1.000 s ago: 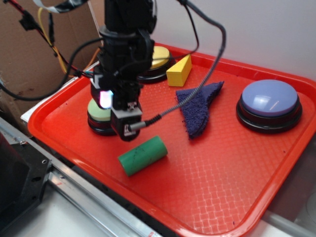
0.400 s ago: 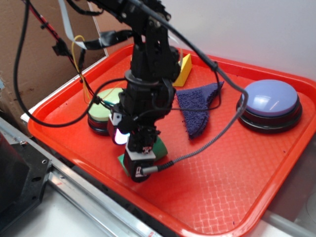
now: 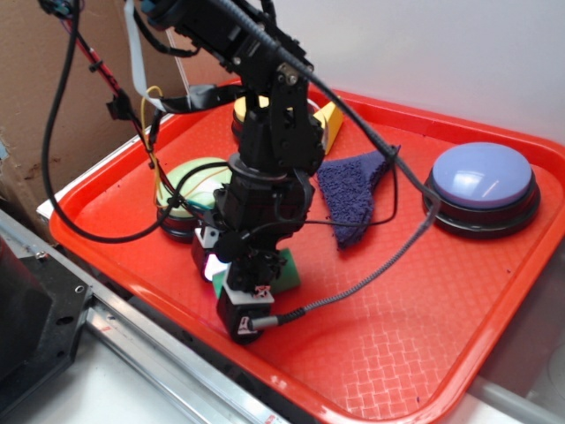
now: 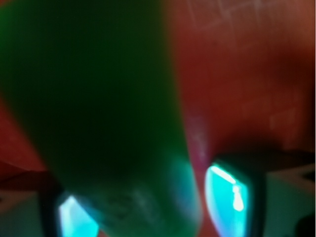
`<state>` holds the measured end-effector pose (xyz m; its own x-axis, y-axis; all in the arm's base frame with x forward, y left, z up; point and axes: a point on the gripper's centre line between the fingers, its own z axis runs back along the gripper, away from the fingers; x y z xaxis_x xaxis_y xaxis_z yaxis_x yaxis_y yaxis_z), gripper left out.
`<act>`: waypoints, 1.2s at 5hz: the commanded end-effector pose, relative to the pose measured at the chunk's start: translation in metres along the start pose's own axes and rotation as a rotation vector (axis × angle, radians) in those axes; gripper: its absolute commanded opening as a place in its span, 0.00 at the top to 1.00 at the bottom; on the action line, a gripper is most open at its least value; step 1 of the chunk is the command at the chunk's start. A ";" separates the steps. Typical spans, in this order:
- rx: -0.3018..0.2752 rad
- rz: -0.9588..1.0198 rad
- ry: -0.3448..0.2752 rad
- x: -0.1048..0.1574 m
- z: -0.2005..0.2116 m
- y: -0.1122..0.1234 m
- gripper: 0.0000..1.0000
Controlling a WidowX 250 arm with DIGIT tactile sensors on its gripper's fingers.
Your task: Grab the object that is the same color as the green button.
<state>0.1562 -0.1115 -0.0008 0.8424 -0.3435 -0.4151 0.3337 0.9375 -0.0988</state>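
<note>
The object, a small green cylinder [image 3: 284, 269], lies on the red tray [image 3: 424, 353] near its front edge. My gripper [image 3: 260, 281] has come down over it and hides most of it in the exterior view. In the wrist view the cylinder [image 4: 98, 98] fills the left and middle, blurred, between my gripper's [image 4: 153, 207] glowing pads [image 4: 229, 195]. A strip of red tray shows between the right pad and the cylinder, so the gripper is open around it. The pale green button [image 3: 185, 175] sits just left of the arm.
A purple cloth [image 3: 353, 190] lies right of the arm. A blue-lilac button [image 3: 481, 177] stands at the right. A yellow wedge [image 3: 332, 119] and a yellow button [image 3: 250, 106] sit behind the arm. Cardboard [image 3: 35, 115] stands left; a metal rail [image 3: 132, 353] runs along the front.
The gripper moved from above the green button rightward and forward, then dropped down over the green cylinder. The cylinder has stayed in place.
</note>
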 end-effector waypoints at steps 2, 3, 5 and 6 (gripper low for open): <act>-0.020 0.057 -0.277 -0.051 0.084 0.022 1.00; -0.020 0.209 -0.399 -0.095 0.120 0.045 1.00; -0.002 0.400 -0.491 -0.164 0.200 0.060 1.00; 0.014 0.422 -0.527 -0.177 0.223 0.065 1.00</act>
<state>0.1360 0.0040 0.2640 0.9962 0.0721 0.0487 -0.0716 0.9974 -0.0118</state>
